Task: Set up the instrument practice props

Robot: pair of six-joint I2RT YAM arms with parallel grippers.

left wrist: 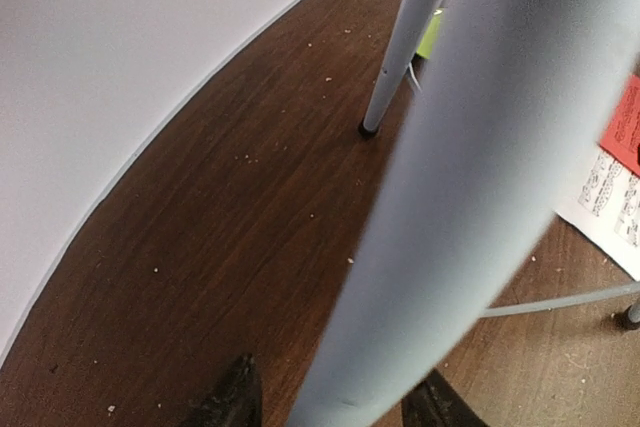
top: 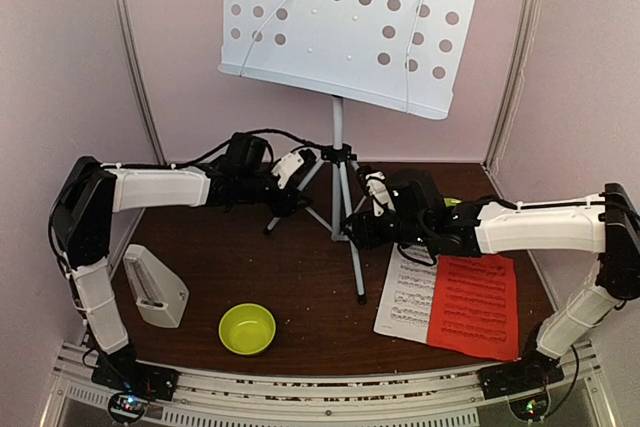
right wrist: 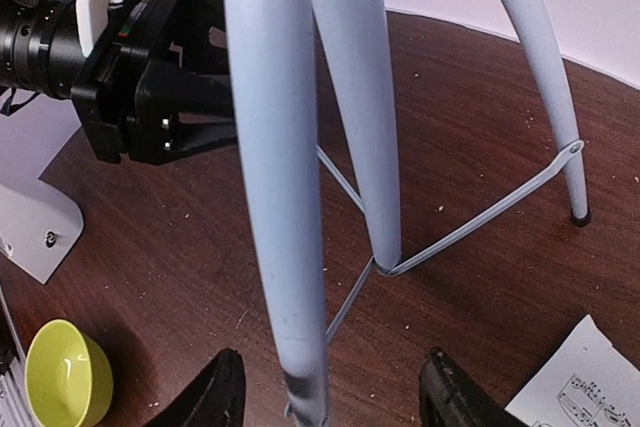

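Observation:
The pale perforated music stand (top: 350,17) stands on its tripod at the back centre. My left gripper (top: 295,169) is open, its jaws either side of the left tripod leg (left wrist: 450,177), with a gap on the left side. My right gripper (top: 355,219) is open wide around the front leg (right wrist: 285,247), touching nothing. In the right wrist view my left gripper (right wrist: 150,67) shows beyond the legs. The white sheet (top: 408,292) and the red sheet (top: 473,305) lie flat at the right front, overlapping. The grey metronome (top: 155,287) stands at the left front.
A lime-green bowl (top: 247,329) sits at the front centre, and also shows in the right wrist view (right wrist: 65,372). A sliver of something green (top: 452,202) shows behind my right arm. Pale walls close in the back and sides. Thin braces (right wrist: 480,212) join the tripod legs.

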